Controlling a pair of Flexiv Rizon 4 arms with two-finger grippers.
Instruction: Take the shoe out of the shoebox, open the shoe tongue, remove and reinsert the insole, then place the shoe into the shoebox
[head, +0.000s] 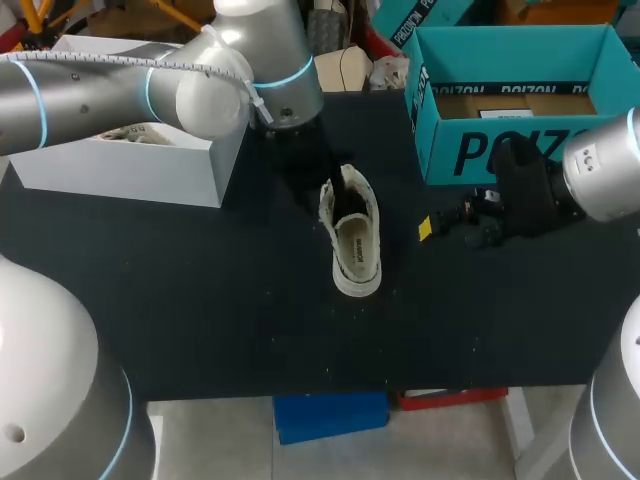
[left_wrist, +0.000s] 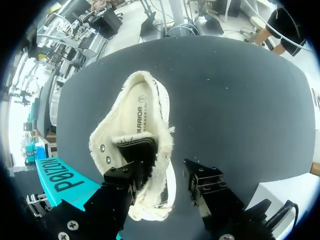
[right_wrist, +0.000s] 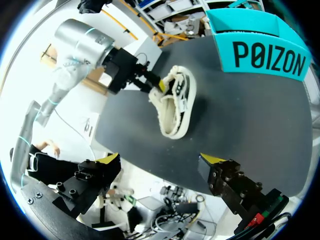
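The shoe (head: 352, 240), judged soft and light, is laid on the counter (head: 200, 310), its limp tongue best pinched at its edge, where the left gripper (left_wrist: 162, 170) is held open, the right gripper (right_wrist: 160, 160) likewise spread.

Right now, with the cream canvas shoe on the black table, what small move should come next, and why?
Probably shut the left gripper on the black-lined tongue of the cream canvas shoe: the gripper's fingers are open, one at the tongue, the cream insole lies inside, and the right gripper hangs open nearby.
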